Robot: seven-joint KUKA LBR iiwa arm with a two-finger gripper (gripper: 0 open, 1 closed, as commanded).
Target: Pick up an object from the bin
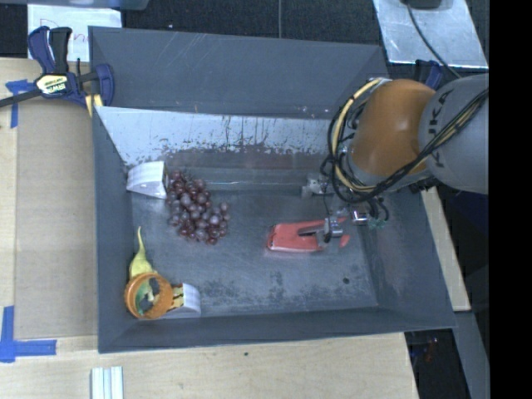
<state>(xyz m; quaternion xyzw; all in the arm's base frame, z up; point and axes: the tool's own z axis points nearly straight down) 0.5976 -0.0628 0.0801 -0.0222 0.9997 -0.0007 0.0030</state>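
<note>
My gripper (326, 234) reaches down at the right of the bin floor, its dark fingers at the right end of a flat red block (289, 238) that lies there. The fingers overlap the block's right edge, and they are in plain view below the orange cover. A bunch of dark purple grapes (194, 208) lies to the left of the block, well apart from the gripper.
A white cup-like piece (146, 179) lies against the back left wall next to the grapes. An orange and yellow toy with a white part (154, 293) sits in the front left corner. The arm with its orange cover and cables hangs over the bin's right side.
</note>
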